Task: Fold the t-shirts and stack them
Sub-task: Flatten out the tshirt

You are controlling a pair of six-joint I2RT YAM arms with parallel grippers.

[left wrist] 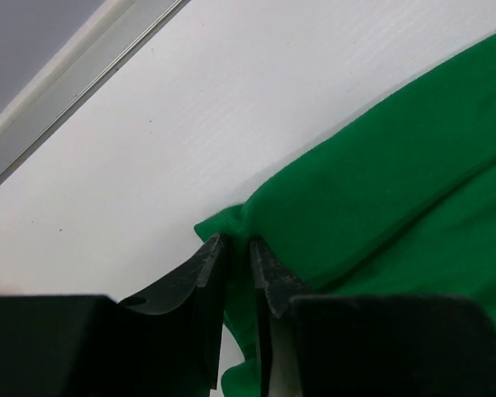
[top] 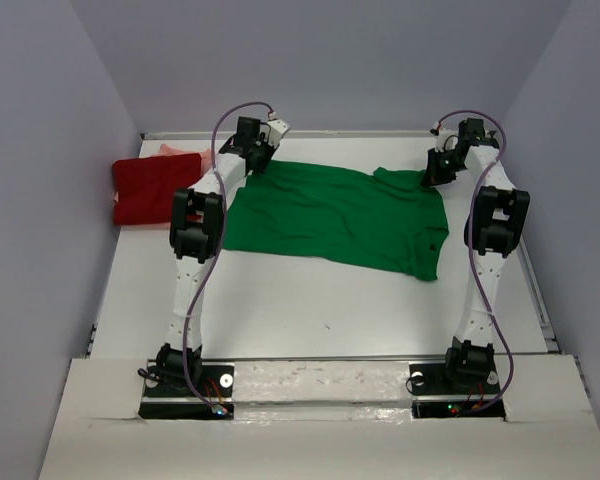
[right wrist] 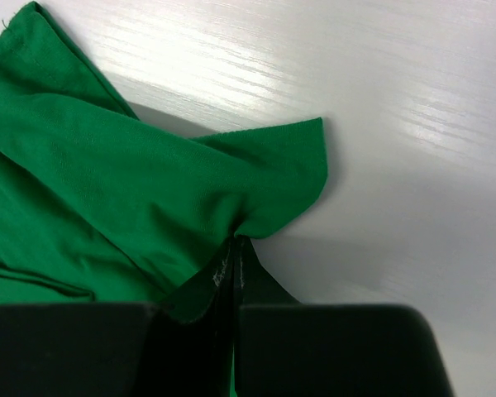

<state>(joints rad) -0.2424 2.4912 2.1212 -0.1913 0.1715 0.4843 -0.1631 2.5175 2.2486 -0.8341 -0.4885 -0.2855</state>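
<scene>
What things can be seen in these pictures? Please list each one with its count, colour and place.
green t-shirt: one, bright green, spread rather flat across the far middle of the table
dark red t-shirt: one, dark red, folded at the far left of the table
pale pink t-shirt: one, salmon-pink, just beyond the red one; only a strip shows
table: one, white, under everything
walls: pale lilac-grey, on the left, right and far sides
arms: two, white and black, reaching from the near edge to the far side
left hand: one, black, jaws a little apart about the green shirt's far left corner
right hand: one, black, shut on the green shirt's far right edge
</scene>
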